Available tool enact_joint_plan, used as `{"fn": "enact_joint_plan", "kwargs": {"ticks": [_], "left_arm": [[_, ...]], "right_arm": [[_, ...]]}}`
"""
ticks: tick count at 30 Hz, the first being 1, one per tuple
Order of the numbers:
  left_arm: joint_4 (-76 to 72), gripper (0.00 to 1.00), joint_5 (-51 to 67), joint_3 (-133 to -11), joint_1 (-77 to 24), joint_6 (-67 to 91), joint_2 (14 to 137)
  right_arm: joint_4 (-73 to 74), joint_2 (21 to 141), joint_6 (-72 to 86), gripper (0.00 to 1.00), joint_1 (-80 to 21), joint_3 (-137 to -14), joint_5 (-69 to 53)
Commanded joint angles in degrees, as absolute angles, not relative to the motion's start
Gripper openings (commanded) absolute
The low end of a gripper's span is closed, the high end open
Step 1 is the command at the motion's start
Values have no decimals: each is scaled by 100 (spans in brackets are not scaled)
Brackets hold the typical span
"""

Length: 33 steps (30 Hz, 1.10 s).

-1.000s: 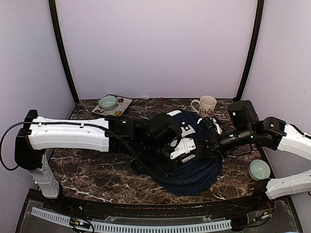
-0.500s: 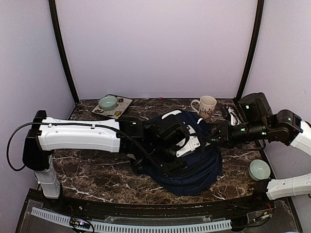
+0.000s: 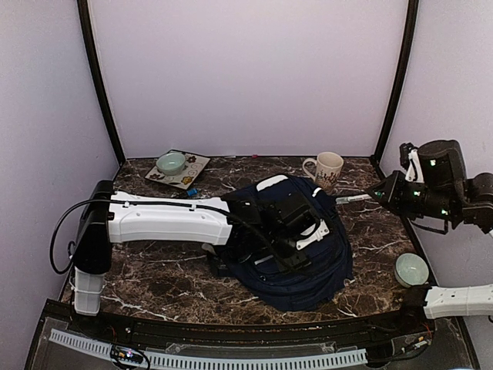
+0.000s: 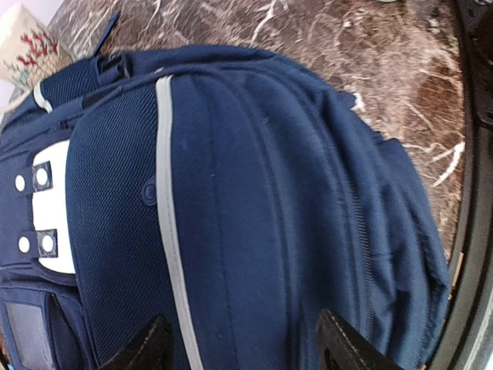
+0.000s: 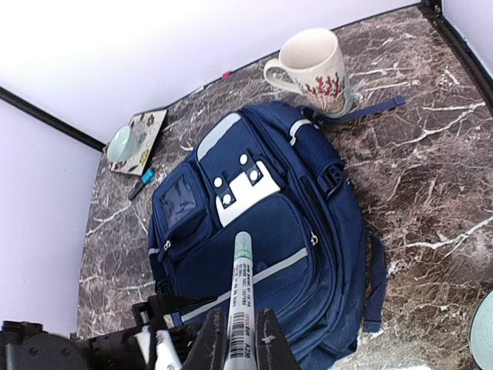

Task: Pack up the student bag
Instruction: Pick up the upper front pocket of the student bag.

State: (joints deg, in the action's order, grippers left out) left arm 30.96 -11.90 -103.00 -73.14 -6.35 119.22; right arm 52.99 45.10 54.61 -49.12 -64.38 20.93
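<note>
The student bag (image 3: 316, 266) is a navy backpack lying front-up in the middle of the table, with a white stripe and dotted white patches (image 5: 243, 185). My left gripper (image 3: 299, 228) hovers just over its front. In the left wrist view its jaws (image 4: 246, 348) stand wide open with only bag fabric (image 4: 254, 193) beneath them. My right gripper (image 3: 379, 194) is raised off the bag's right side. It is shut on a white marker (image 5: 240, 297) with a pale green cap, which points toward the bag (image 5: 308, 231).
A cream mug (image 3: 327, 167) with a red pattern stands behind the bag. At the back left, a tray (image 3: 194, 171) carries a teal bowl (image 3: 171, 163), with a blue pen (image 3: 190, 193) beside it. Another teal bowl (image 3: 410, 270) sits at the right front.
The left gripper has opened and its arm has slid right over the bag. The right arm has pulled back to the right and upward, carrying the marker away from the bag.
</note>
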Motion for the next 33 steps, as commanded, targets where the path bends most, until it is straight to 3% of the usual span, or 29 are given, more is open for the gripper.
{"fn": "enact_joint_plan", "kwargs": {"ticks": [1,17,22,27,28,33], "left_arm": [[3097,65,-1051,-10587,-7082,-430,12000],[3400,61,-1146,-11190,-7031,-154,12644],[3476,44,-1608,-11202,-7031,-9,12696],[3691,4,-2001,-11335,-7023,193,12669],[3686,0,-2006,-11351,-7018,212,12637],[3725,0,-2104,-11424,-7000,508,12422]], "right_arm": [[5172,4312,5683,0,-4888,-6496,2560],[4862,4084,5946,0,-4887,-6120,2638],[4865,4129,5924,0,-4887,-6133,2605],[4941,4122,5954,0,-4887,-6127,2588],[4940,4114,5958,0,-4887,-6119,2591],[4939,4112,5980,0,-4891,-6076,2558]]}}
